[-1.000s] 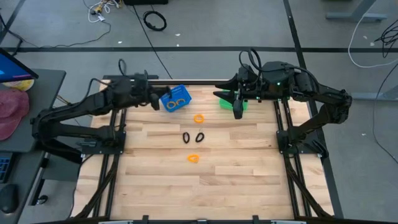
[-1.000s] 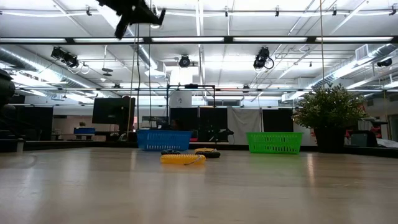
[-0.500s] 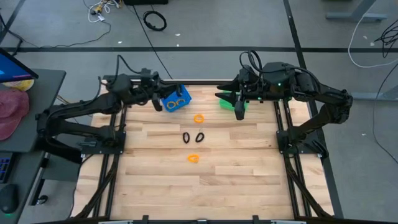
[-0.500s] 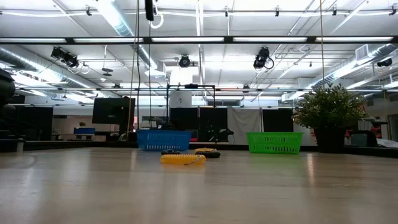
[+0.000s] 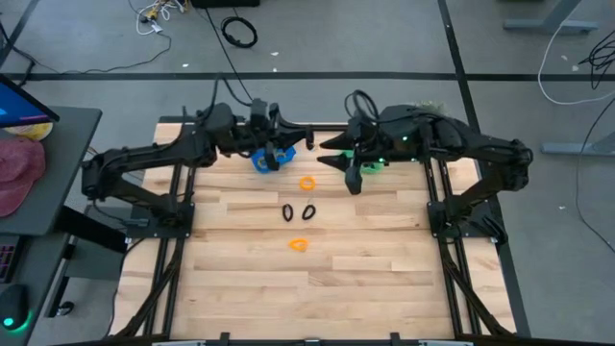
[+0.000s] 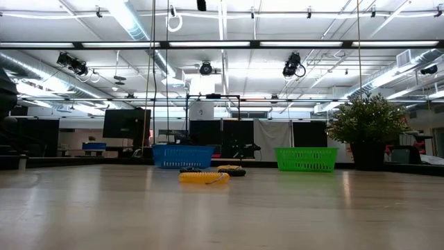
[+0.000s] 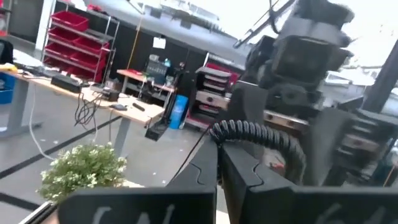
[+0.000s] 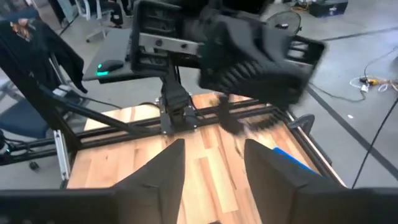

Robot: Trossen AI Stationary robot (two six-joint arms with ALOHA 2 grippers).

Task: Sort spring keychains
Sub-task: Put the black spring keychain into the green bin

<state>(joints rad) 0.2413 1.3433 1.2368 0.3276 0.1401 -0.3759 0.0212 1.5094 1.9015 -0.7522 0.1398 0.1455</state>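
From above, the blue basket [image 5: 270, 158] near the top centre is mostly covered by the left arm, and the green basket [image 5: 370, 164] to its right shows only as a sliver under the right arm. The low view shows both baskets whole, blue [image 6: 183, 155] left of green [image 6: 306, 159], but squashes the spring keychains into one yellow-orange coil [image 6: 204, 177] with dark bits behind it. The overhead picture separates them on the table [image 5: 384, 259]: an orange ring [image 5: 307, 183] just below the baskets, two black rings [image 5: 288, 211] [image 5: 308, 211] side by side at centre, another orange one [image 5: 299, 244] lower down. The left gripper [image 5: 300, 141] is clenched, its fingers [image 7: 205, 177] closed on a black spring keychain. The right gripper [image 5: 352, 180] hangs beside the upper orange ring, fingers [image 8: 163, 168] spread apart and empty.
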